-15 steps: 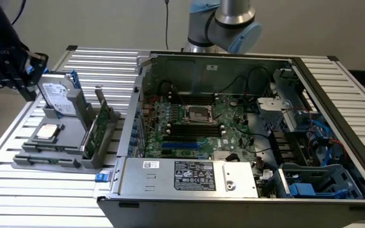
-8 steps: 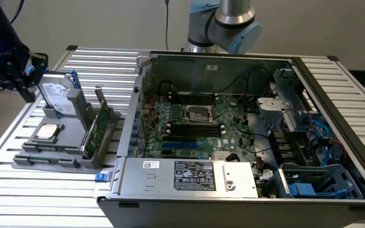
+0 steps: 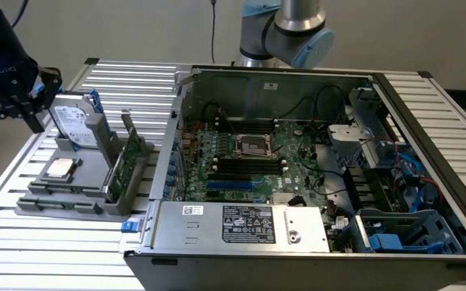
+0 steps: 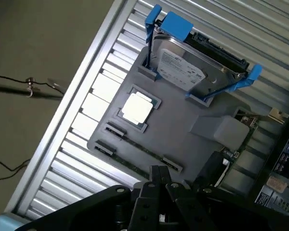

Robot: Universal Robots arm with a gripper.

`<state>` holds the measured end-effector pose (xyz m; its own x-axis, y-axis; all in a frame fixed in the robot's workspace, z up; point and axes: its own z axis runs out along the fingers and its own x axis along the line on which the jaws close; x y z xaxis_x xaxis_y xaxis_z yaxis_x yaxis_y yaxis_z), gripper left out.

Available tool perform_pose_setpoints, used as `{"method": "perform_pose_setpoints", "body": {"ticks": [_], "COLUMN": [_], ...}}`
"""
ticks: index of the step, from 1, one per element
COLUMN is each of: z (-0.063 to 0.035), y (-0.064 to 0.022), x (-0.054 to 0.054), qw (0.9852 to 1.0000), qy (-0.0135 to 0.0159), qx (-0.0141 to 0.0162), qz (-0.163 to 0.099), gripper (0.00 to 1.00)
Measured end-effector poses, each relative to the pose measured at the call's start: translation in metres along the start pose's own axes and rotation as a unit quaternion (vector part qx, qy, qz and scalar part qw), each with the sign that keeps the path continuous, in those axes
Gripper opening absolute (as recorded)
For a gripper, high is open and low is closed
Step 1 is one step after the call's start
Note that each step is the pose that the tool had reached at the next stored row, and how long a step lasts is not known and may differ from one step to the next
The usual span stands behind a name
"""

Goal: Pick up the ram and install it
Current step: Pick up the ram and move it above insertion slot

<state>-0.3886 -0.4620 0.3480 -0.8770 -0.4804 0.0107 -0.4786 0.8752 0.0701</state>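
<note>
The ram (image 4: 139, 147) is a thin green stick standing on its edge in a slot of the grey holder (image 4: 173, 130), next to the square silver processor chip (image 4: 137, 108). My black gripper (image 4: 160, 171) hovers above the holder's near edge with its fingertips pressed together and nothing between them. In the exterior view the gripper (image 3: 34, 120) hangs at the far left, above and beside the holder (image 3: 71, 203). The open computer case (image 3: 314, 176) lies to the exterior view's right, with black memory slots (image 3: 249, 163) on its green motherboard.
The holder also carries a silver hard drive with blue rails (image 3: 75, 124), (image 4: 190, 67) and a taller green expansion card (image 3: 128, 163). Everything rests on a slatted metal table (image 3: 63, 254). Cables and a drive cage (image 3: 395, 157) crowd the case's right side.
</note>
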Motion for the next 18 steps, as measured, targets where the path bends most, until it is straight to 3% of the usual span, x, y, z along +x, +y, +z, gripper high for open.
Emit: {"method": "perform_pose_setpoints", "body": {"ticks": [2, 8, 10, 12, 18], "z": [0.0000, 0.0001, 0.0001, 0.0004, 0.0033], "y": [0.0000, 0.0000, 0.0000, -0.0001, -0.0002], "x": [0.0000, 0.0000, 0.0000, 0.0000, 0.0000], "qw": [0.9999, 0.9985, 0.9976, 0.9964, 0.9907], "qy": [0.0034, 0.0172, 0.0211, 0.0230, 0.0253], "qx": [0.0047, 0.0262, 0.0318, 0.0346, 0.0365], "qz": [-0.013, -0.045, -0.058, -0.074, -0.129], "gripper": [0.11, 0.11, 0.11, 0.11, 0.11]}}
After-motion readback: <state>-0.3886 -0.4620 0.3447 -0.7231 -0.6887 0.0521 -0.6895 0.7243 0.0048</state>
